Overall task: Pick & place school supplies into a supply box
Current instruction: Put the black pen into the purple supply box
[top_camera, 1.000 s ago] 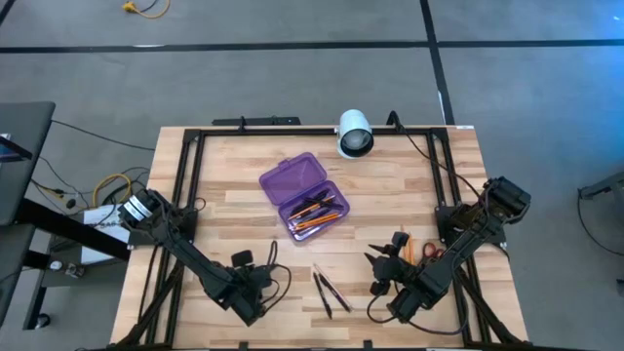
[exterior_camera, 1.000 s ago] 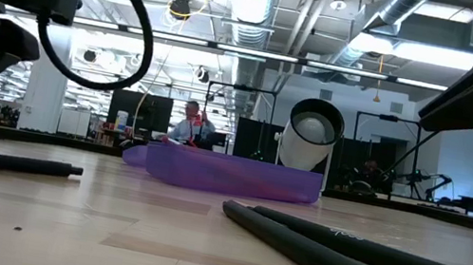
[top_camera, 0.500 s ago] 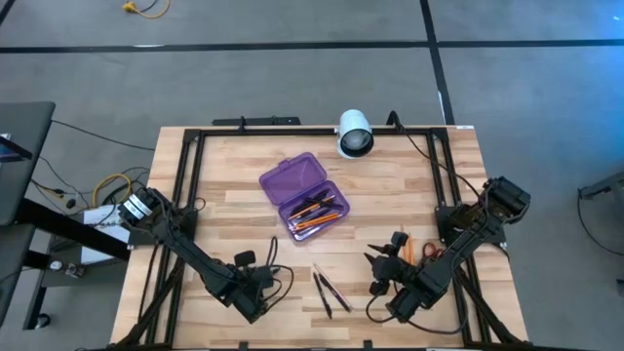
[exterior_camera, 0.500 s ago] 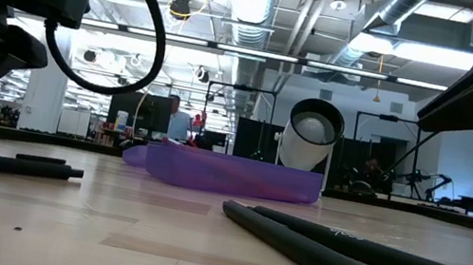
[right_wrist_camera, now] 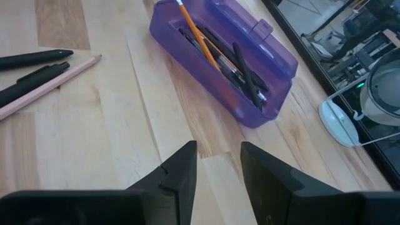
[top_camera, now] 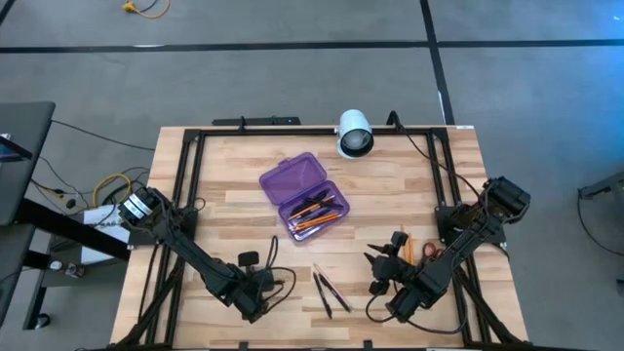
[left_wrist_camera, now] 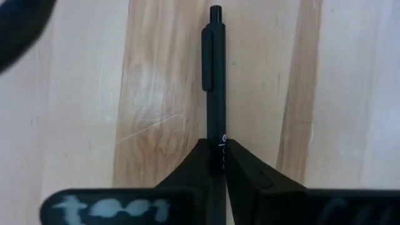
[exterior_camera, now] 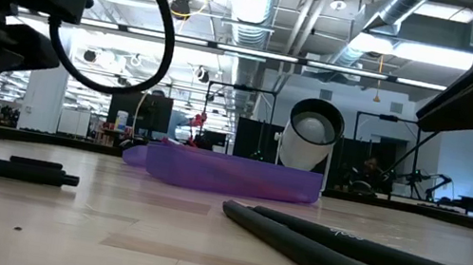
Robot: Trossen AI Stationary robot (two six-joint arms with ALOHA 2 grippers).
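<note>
The purple supply box lies open mid-table with orange pencils and black pens inside; it also shows in the right wrist view. My left gripper is low at the table's near left, shut on a black pen. Two more black pens and a pencil lie flat on the wood near the front edge. Scissors with orange-red handles and an orange pencil lie at the right. My right gripper waits open beside them, holding nothing. My left gripper pinches the black pen between its two fingers at the pen's end opposite the clip. The fingers come down from above and close across the pen. The pen runs level toward the right, on or just above the wood.
A white cylindrical camera stands at the far edge behind the box. Black frame rails run along the table's sides. Bare wood lies between my left gripper and the box.
My left gripper has shut on the black pen while staying low at the near left. The pen has stayed level near the table top.
</note>
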